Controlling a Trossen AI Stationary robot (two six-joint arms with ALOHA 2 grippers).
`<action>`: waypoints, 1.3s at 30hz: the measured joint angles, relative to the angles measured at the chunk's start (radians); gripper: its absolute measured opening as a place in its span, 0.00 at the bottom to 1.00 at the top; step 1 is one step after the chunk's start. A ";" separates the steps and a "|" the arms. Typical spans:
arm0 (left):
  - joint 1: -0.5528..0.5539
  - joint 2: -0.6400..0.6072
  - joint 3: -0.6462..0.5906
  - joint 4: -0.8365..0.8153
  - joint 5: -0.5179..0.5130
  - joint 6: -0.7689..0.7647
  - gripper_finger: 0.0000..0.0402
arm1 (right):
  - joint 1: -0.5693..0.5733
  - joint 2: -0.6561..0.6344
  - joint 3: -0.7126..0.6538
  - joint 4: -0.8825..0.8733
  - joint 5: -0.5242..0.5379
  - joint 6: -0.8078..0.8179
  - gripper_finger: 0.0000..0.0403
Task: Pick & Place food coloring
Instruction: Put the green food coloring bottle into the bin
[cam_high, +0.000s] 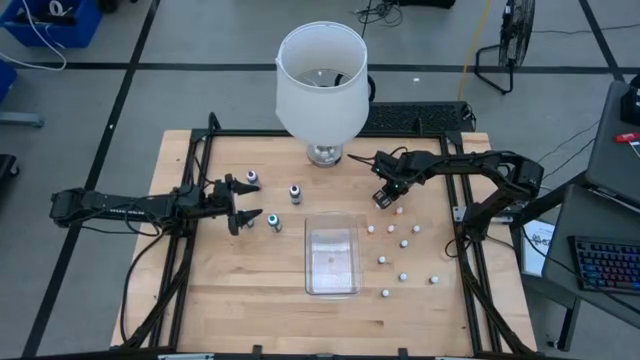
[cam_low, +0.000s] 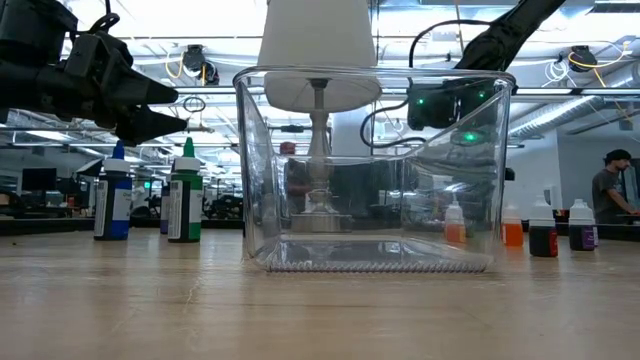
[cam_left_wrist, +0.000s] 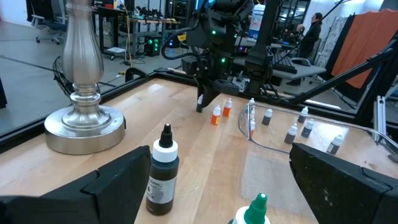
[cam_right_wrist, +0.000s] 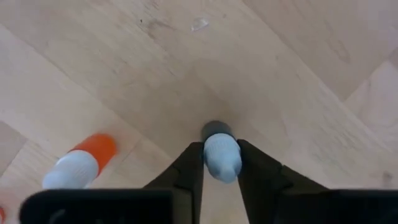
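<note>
No legible text anywhere — bottle labels (cam_low: 113, 205) too blurred to read.

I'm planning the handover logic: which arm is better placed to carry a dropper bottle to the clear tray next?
The right. Its gripper is closed around a white-capped bottle on the tabletop, beside an orange one. The left gripper hangs open and empty, across the tray from that cluster.
</note>
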 joint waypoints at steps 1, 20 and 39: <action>0.000 0.000 0.000 0.000 0.000 0.000 0.94 | 0.000 0.000 0.000 0.004 0.001 -0.011 0.14; 0.000 0.000 0.000 0.000 0.000 0.000 0.94 | 0.239 -0.263 0.317 -0.039 0.051 -0.007 0.13; 0.000 0.000 0.000 0.000 0.000 0.000 0.94 | 0.566 0.430 1.459 -0.551 0.136 -0.092 0.13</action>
